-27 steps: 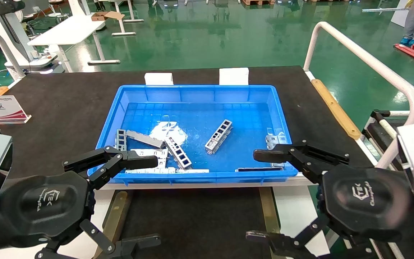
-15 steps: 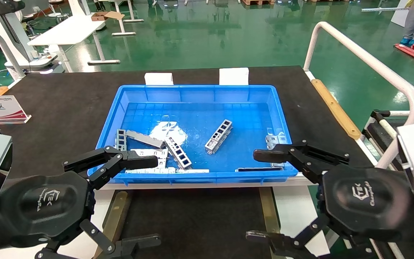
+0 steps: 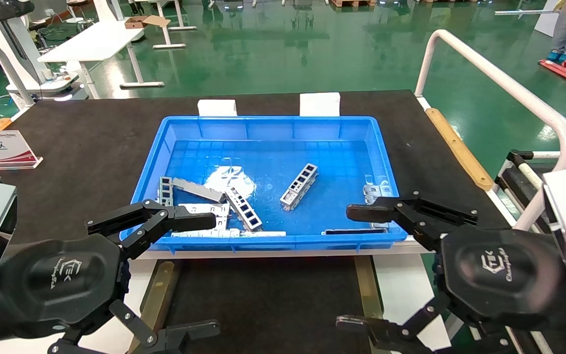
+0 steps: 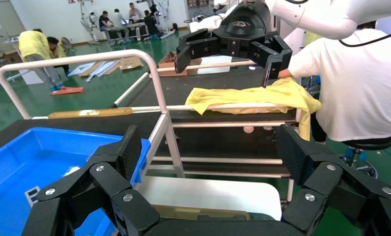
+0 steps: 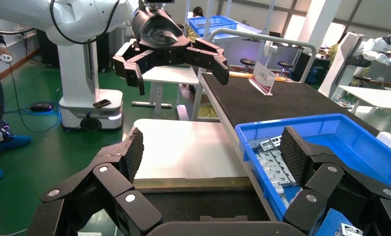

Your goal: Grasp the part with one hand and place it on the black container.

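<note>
- My left gripper (image 3: pixel 192 275), a black matte claw of jointed links with ribbed pads, is spread wide and holds nothing; its upper finger (image 3: pixel 184 220) lies over the near left rim of the bin.
- My right gripper (image 3: pixel 356 268), of the same black linkage build, is spread just as wide and empty; its upper finger (image 3: pixel 369 212) reaches over the bin's near right corner.
- The glossy blue plastic bin (image 3: pixel 273 123), rectangular with a gridded floor, sits just beyond both sets of fingertips.
- The small silver-grey metal ladder-shaped bar with four square windows (image 3: pixel 299 186) lies tilted on the bin floor, alone, beyond and between my two upper fingers, touching neither.
- A second ladder-shaped bar (image 3: pixel 243 209) lies nearer my left upper finger, with its near end beside a low heap of flat pale slotted metal plates (image 3: pixel 204 211); I cannot count the plates exactly.
- One more pale metal piece (image 3: pixel 376 189) rests against the bin wall just beyond my right upper finger.
- The flat black matte tray with tan brass-coloured side strips (image 3: pixel 263 305) lies between my two grippers, nearer than the bin; I count two strips.
- The bin rests on a wide black, felt-like tabletop (image 3: pixel 81 137).
</note>
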Robot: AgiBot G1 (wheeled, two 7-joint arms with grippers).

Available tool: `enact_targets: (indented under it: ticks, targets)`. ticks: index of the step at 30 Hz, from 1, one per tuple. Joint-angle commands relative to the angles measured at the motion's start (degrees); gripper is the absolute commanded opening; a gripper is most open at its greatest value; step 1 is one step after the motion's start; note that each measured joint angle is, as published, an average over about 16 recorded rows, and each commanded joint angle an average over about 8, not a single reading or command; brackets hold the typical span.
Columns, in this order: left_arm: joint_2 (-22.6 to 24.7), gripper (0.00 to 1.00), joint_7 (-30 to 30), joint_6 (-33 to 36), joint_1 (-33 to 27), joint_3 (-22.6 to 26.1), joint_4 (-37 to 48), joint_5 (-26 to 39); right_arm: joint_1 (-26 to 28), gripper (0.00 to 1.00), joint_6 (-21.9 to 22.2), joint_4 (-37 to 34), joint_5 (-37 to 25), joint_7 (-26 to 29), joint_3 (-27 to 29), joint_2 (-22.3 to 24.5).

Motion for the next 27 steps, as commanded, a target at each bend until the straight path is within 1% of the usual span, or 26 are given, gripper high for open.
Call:
enact_targets:
  ticks: [1,17,27]
  targets:
    - [0.0,1.0,0.0,0.0,0.0,0.0,0.0,0.0,0.0,1.0,0.0,0.0,0.0,0.0,0.0,0.0]
    - [0.29,1.0,0.33,-0.24,-0.44,0.18,0.09,0.67,0.01,1.0,-0.01,-0.02,0.0,-0.01,0.0,0.0]
    - [3.57,1.0,0.51,-2.52,-4.16,2.16,3.46,5.18,0.02,1.0,-0.02,-0.03,0.0,-0.02,-0.02,-0.01]
